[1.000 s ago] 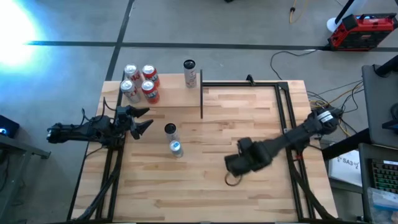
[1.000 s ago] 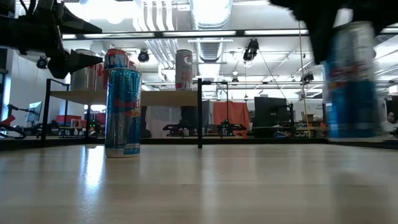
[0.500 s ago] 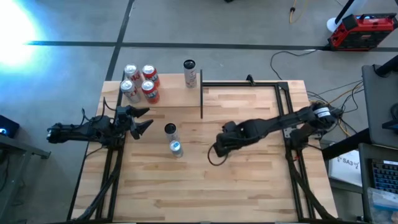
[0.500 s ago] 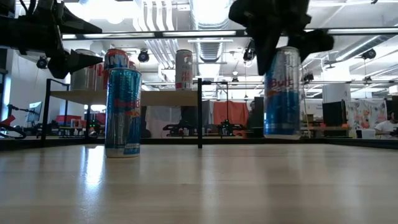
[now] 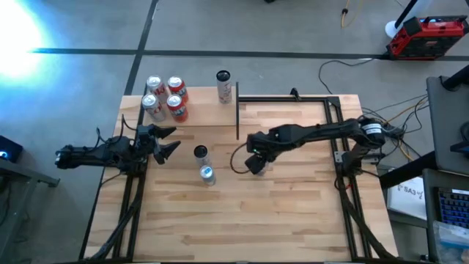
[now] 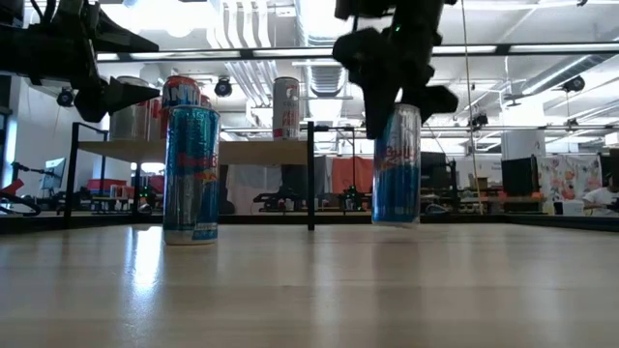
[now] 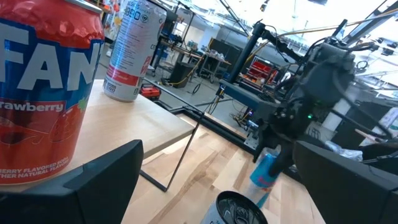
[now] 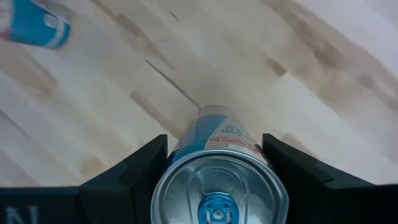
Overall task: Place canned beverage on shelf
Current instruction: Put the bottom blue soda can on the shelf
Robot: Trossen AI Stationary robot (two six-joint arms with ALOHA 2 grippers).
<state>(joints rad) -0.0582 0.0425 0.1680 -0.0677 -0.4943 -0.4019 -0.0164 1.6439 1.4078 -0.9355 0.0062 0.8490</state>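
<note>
My right gripper hangs over the middle of the table, shut on a tall blue canned beverage. The shelf, a pale board on a thin black frame, stands at the far left. It carries several cans and a white can. Two more slim cans stand on the tabletop between the arms. My left gripper waits open and level at the left edge, just in front of the shelf, touching nothing. My right gripper pinches the blue can's upper wall just below its top rim between its two fingers. The fingers come from above, slanting down. The can hangs below them, almost upright and clear of the tabletop.
A thin black post of the shelf frame stands between the shelf and the held can. A red strawberry can fills the left side of the left wrist view. Bare striped tabletop lies to the right and near side.
My right gripper has carried the blue can toward the table's left and far edge, from the near right part to the middle. It has rolled about its own axis on the way. The can has stayed lifted and nearly upright.
</note>
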